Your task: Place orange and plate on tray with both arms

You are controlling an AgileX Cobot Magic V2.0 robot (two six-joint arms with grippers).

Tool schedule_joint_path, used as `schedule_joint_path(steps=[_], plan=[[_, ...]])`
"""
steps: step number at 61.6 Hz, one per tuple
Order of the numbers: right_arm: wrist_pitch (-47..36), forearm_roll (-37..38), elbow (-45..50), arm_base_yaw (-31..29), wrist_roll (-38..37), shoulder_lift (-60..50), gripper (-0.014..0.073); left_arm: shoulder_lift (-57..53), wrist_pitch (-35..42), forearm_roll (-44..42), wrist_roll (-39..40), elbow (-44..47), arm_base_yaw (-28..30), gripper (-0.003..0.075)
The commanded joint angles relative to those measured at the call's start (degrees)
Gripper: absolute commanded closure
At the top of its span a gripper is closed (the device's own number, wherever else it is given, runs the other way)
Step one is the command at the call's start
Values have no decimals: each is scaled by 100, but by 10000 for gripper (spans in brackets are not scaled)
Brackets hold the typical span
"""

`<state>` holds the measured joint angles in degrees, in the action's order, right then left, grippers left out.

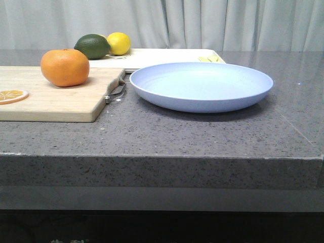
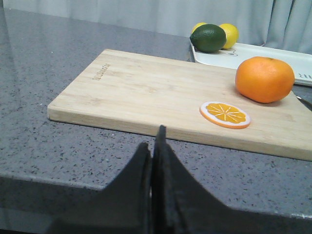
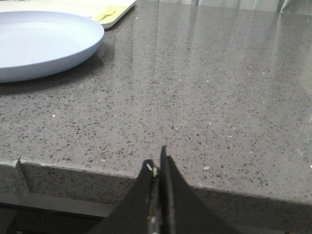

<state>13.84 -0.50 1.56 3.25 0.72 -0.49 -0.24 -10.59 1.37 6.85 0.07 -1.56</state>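
The orange [image 1: 65, 67] [image 2: 264, 79] rests on the far right part of a light wooden cutting board [image 1: 55, 98] [image 2: 146, 95]. To its right, the wide lavender-blue plate [image 1: 201, 85] [image 3: 39, 44] lies flat on the grey counter. Behind both, the white tray [image 1: 167, 55] [image 2: 263, 54] [image 3: 105, 9] sits at the back. My left gripper [image 2: 153, 139] is shut and empty, low at the counter's front edge, short of the board. Also shut and empty, my right gripper [image 3: 158, 158] hangs at the front edge, right of the plate. Neither arm shows in the front view.
A green avocado [image 1: 93, 45] [image 2: 208, 38] and a yellow lemon [image 1: 119, 43] [image 2: 229, 34] stand on the tray's left end. An orange slice [image 1: 12, 95] [image 2: 225, 114] lies on the board. The board has a metal handle [image 1: 116, 91] near the plate. Curtains hang behind.
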Motion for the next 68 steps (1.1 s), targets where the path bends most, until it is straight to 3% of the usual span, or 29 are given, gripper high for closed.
schedule_joint_path(steps=[1,35,50,58,68], plan=[[-418,7,-18,-35,41,-106,664,-108,495,40,1,24,21,738],[-603,-70,-18,-35,41,-106,664,-108,545,40,1,24,21,738],[-955,-81,-67,-35,41,-106,664,-108,1263,40,1,24,21,738],[-956,-125,-390,-35,35,-106,664,-108,1871,40,1,-20,21,738],[-707,-125,-1145,-35,35,-18,662,-45,1566,40,1,-532,21,738]])
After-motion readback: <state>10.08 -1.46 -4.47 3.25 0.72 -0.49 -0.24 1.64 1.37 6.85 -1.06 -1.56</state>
